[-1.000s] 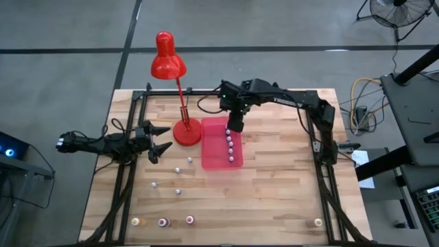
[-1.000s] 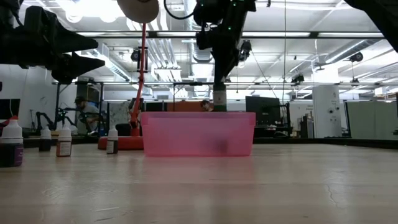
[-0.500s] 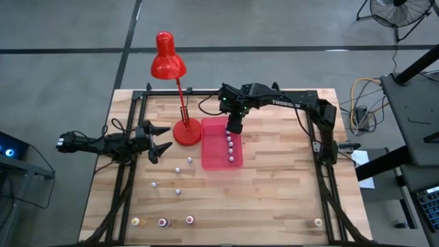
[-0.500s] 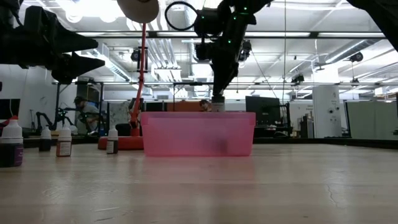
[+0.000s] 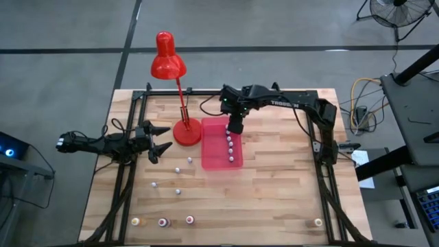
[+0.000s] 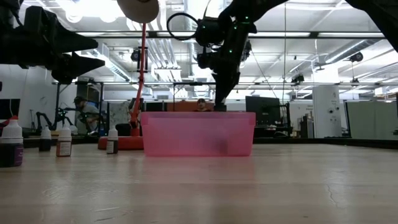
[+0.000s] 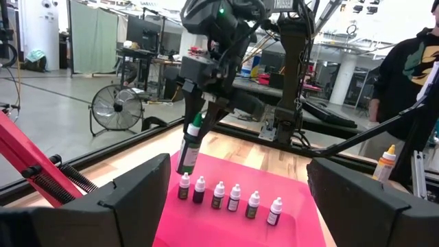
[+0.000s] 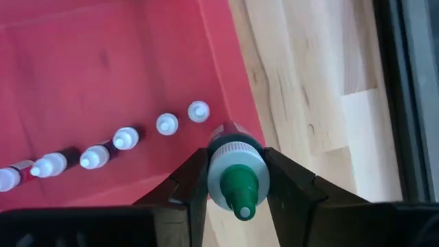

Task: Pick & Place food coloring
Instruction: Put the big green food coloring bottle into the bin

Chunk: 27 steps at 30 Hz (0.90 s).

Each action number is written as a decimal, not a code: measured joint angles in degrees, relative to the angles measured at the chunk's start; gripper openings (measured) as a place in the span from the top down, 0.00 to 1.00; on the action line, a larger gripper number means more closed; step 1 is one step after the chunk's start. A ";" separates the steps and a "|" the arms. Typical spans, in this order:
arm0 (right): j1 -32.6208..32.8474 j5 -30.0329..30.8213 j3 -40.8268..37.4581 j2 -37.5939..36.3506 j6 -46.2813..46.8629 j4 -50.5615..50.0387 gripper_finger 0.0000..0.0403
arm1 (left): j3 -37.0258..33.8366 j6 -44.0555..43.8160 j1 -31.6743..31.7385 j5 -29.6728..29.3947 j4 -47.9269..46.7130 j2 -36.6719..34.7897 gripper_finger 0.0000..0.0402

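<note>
Right gripper (image 8: 236, 180) pinches a green-capped bottle (image 7: 190, 142) above the tray (image 5: 214, 147), hidden from overhead.

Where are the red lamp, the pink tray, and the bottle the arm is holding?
Lamp (image 5: 167, 60): high view, on its red shade.
Tray (image 5: 214, 143): high view, on its bare floor.
Held bottle (image 8: 236, 180): right wrist view, on its green cap, between the right gripper's fingers.

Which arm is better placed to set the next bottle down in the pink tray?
Right. The right gripper already holds a green-capped bottle over the pink tray, by the bottle row. The left gripper waits open beside the lamp base.
</note>
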 joint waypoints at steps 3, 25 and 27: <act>0.00 -0.02 -1.26 0.00 -0.11 1.31 0.73 | 0.00 -0.01 0.00 0.00 0.00 0.00 0.22; -0.02 -0.09 -5.84 0.00 -0.41 6.26 0.66 | 0.00 -0.02 0.02 0.00 0.00 0.00 0.22; 0.00 -0.09 -5.80 0.00 -0.42 6.26 0.62 | 0.00 0.00 0.02 0.00 0.00 0.00 0.22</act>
